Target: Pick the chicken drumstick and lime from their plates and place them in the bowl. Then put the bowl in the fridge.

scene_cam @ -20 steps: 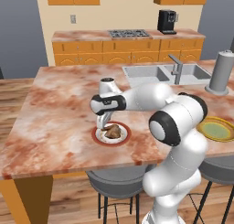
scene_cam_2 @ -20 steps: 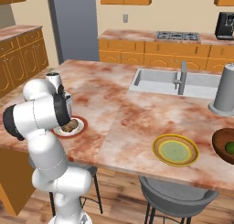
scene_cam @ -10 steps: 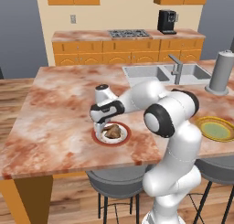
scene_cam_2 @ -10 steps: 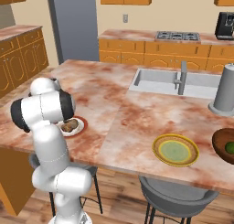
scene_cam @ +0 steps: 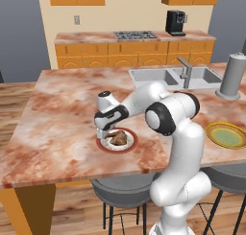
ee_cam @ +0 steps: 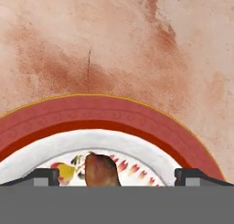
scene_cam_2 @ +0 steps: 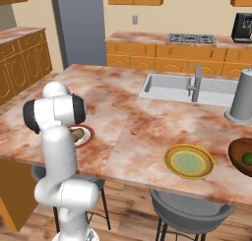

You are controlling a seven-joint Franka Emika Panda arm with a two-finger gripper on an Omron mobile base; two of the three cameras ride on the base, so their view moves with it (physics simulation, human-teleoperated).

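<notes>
The chicken drumstick [scene_cam: 116,138] lies on the red-rimmed white plate [scene_cam: 129,144] near the island's front edge. My gripper [scene_cam: 103,135] hangs low over the plate's left side, open. In the hand view the drumstick [ee_cam: 100,170] sits between the two widely spread fingertips [ee_cam: 43,176], touching neither, with the plate rim [ee_cam: 114,115] beyond it. From the right base view, the plate [scene_cam_2: 87,136] peeks out beside my arm. The yellow-rimmed plate [scene_cam_2: 189,161] is bare. The lime [scene_cam_2: 247,158] rests inside the dark brown bowl [scene_cam_2: 238,152] at the right edge. The grey fridge [scene_cam_2: 80,28] stands far back.
A sink with a faucet [scene_cam: 184,71] is set in the island, and a grey canister [scene_cam: 233,76] stands beside it. Stools [scene_cam_2: 189,213] stand under the front edge. A stove and a coffee machine [scene_cam: 174,22] sit on the back counter.
My hand has sunk a little lower onto the red-rimmed plate and the elbow has swung. The drumstick, plates and bowl have stayed put.
</notes>
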